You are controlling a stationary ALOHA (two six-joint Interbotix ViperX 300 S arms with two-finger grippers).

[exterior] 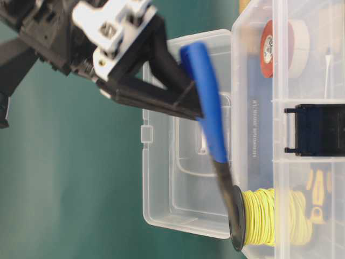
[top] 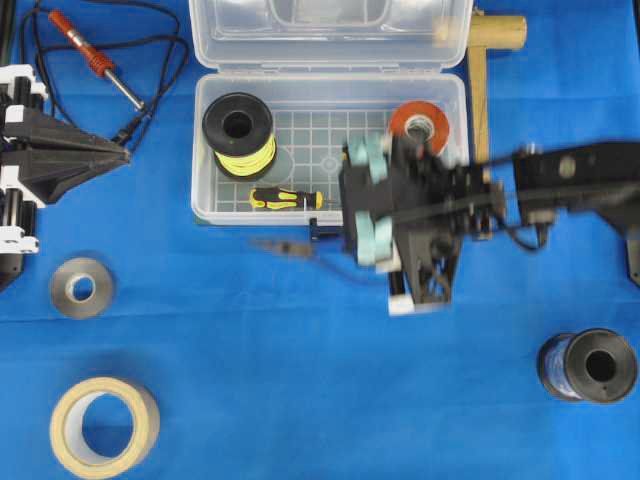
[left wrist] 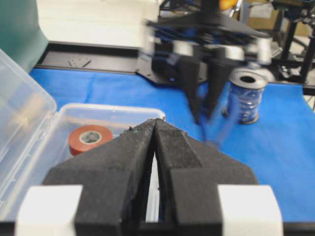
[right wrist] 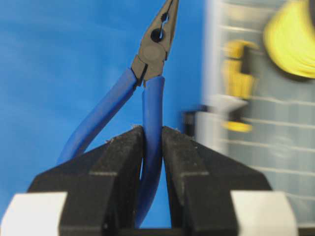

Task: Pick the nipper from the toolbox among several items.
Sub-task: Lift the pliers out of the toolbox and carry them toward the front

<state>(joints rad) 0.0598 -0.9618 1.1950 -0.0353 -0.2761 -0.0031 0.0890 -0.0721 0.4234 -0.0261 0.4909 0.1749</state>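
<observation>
The nipper [right wrist: 152, 59] has blue handles and dark pointed jaws. My right gripper [right wrist: 152, 130] is shut on one of its handles; the other handle hangs free to the left. In the overhead view the right gripper [top: 325, 232] holds the nipper [top: 275, 243] above the blue cloth, just outside the front wall of the clear toolbox [top: 205, 150], whose lid is open. The table-level view shows the blue handle [exterior: 207, 102] raised beside the toolbox [exterior: 253, 81]. My left gripper [top: 125, 155] is shut and empty at the far left, also shown in its wrist view [left wrist: 156, 120].
In the toolbox are a yellow wire spool [top: 238, 135], a yellow-and-black screwdriver [top: 283, 198] and red tape [top: 420, 122]. Outside lie a red soldering iron [top: 95, 55], a grey ring [top: 82, 287], a masking tape roll [top: 104, 425], a dark spool [top: 587, 366] and a wooden mallet [top: 487, 60].
</observation>
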